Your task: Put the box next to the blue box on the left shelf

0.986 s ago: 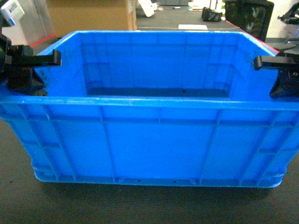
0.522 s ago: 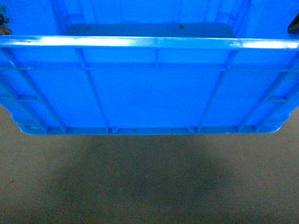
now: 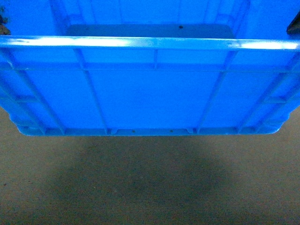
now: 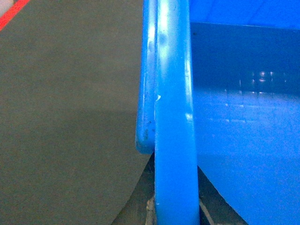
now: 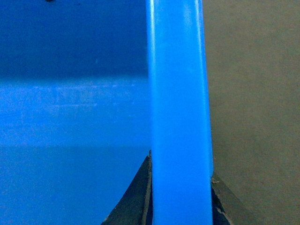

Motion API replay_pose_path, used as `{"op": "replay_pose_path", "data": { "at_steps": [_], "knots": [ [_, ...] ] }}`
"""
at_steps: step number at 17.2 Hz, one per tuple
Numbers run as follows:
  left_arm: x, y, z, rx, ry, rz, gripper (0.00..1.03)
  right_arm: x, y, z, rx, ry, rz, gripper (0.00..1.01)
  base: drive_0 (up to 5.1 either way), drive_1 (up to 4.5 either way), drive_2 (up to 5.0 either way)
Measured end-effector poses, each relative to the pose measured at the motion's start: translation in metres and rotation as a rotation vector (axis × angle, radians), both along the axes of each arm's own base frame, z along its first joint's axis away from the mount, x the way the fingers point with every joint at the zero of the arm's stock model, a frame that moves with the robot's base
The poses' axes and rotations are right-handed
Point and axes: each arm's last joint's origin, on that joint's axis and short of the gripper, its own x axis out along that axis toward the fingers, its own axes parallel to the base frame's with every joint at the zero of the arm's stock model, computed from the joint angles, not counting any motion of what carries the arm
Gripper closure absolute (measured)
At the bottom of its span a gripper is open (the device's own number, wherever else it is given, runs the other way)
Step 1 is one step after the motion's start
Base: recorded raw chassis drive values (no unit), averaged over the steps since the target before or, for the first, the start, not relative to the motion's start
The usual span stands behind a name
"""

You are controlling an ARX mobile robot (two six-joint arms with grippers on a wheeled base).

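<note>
1. End effectors first: both of ours sit at the short ends of the box [image 3: 150, 93], one per side. In the head view only dark slivers show, the left end effector [image 3: 3, 24] at the upper left edge and the right end effector [image 3: 294, 26] at the upper right.
2. We judge this two-sided hold is chosen because the box is too wide for one arm; gripping opposite rims keeps it level, and its near rim does run level across the head view.
3. Our box hangs clear of the floor [image 3: 150, 187]: floor shows below its base and a dark shadow lies under it, apart from the bottom edge.
4. In the left wrist view the rim [image 4: 172, 117] runs straight up from between dark finger tips at the bottom edge, so we read the left end effector as clamped on it.
5. In the right wrist view the same holds: the rim [image 5: 180, 117] rises from between two dark fingers [image 5: 131, 201], one inside the wall, one outside.
6. Neither shelf nor second blue box is in view, so we judge placement not yet begun.
7. Two small dark dots [image 3: 133, 131] mark the bottom edge.
</note>
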Motion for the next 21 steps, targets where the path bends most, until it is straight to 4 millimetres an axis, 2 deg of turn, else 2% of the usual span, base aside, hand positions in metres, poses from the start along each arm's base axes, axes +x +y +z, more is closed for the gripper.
{"op": "replay_pose_path", "data": {
  "at_steps": [21],
  "knots": [
    [-0.0001,-0.0009,0.0,0.0,0.0,-0.004,0.96,-0.0001,-0.0001,-0.0002,-0.008,0.001,0.0,0.82,-1.7,-1.67,-1.7]
  ]
}}
